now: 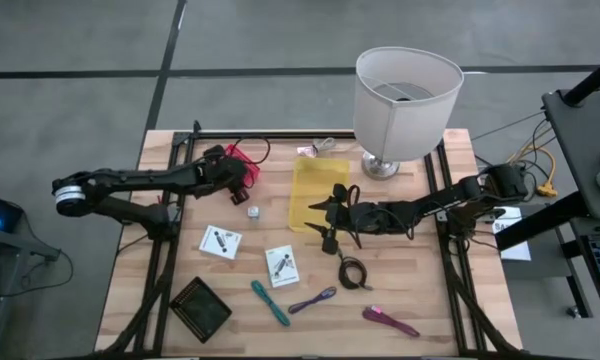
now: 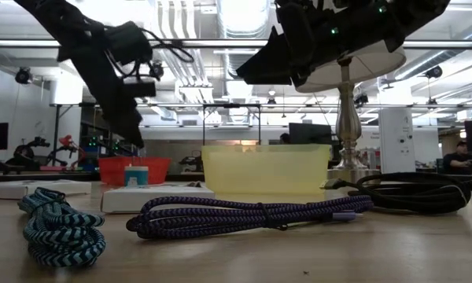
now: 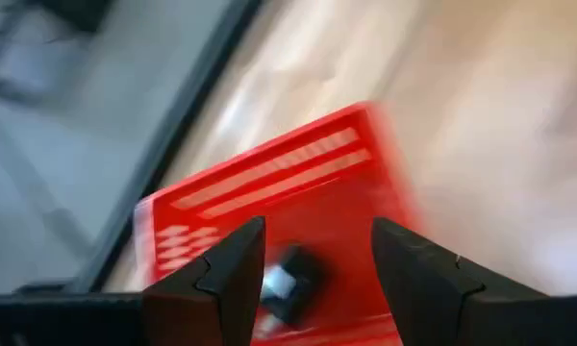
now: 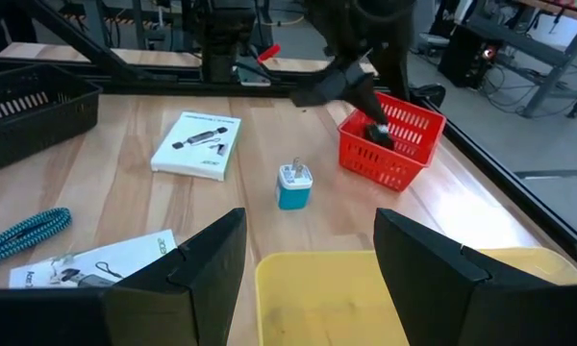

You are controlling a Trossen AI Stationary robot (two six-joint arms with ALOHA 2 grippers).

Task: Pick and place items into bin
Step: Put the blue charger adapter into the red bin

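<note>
My left gripper (image 3: 317,231) is open above a red basket (image 3: 298,183) at the table's far left; a small dark and grey cube (image 3: 290,284) lies in the basket below the fingers, apart from them. My right gripper (image 4: 308,221) is open and empty over the near end of the yellow bin (image 1: 310,185). On the table lie a white and blue cube (image 4: 294,185), two flat white boxes (image 1: 220,241) (image 1: 281,263), a teal cable (image 1: 270,300), a purple cable (image 1: 312,300), a magenta cable (image 1: 390,320) and a coiled black cable (image 1: 353,272).
A white-shaded lamp (image 1: 405,100) stands at the far edge, just right of the yellow bin. A black basket (image 1: 200,305) sits near the near left corner. Black frame rails run along the table's left and right sides. Bare wood shows between the loose items.
</note>
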